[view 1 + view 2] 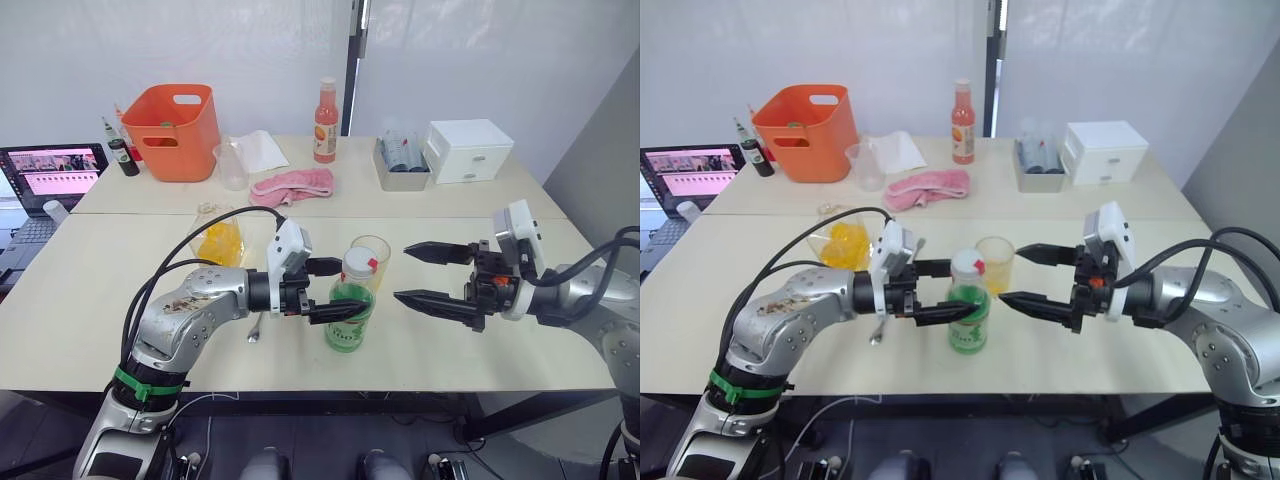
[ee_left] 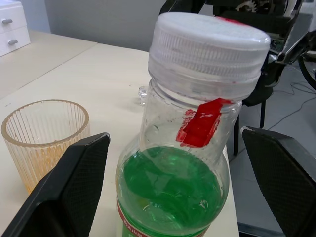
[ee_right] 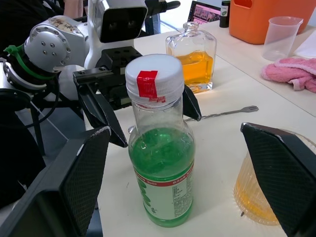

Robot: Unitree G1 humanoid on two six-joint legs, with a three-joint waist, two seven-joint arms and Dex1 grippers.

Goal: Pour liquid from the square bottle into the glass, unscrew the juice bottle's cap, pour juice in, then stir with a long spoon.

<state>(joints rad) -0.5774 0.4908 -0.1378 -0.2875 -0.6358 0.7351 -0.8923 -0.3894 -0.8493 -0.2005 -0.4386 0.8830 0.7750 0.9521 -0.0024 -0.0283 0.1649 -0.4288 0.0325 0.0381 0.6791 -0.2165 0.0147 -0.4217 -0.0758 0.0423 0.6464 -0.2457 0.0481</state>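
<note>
behind the work, an orange bin (image 1: 175, 130), a cloudy plastic cup (image 1: 231, 165), a pink cloth (image 1: 292, 186), a tall orange-red bottle (image 1: 325, 122) and a white drawer box (image 1: 469, 150) crowd the far table. nearer, the juice bottle (image 1: 351, 305) stands upright, its white cap (image 1: 359, 263) on, with the ribbed glass (image 1: 373, 259) just behind it holding a little amber liquid. the left gripper (image 1: 338, 289) is spread wide around the bottle's shoulder, fingers either side, contact unclear. the right gripper (image 1: 418, 272) gapes open beside it, empty. the square bottle (image 1: 219, 236) sits behind the left arm, the long spoon (image 3: 222, 114) lying near it.
</note>
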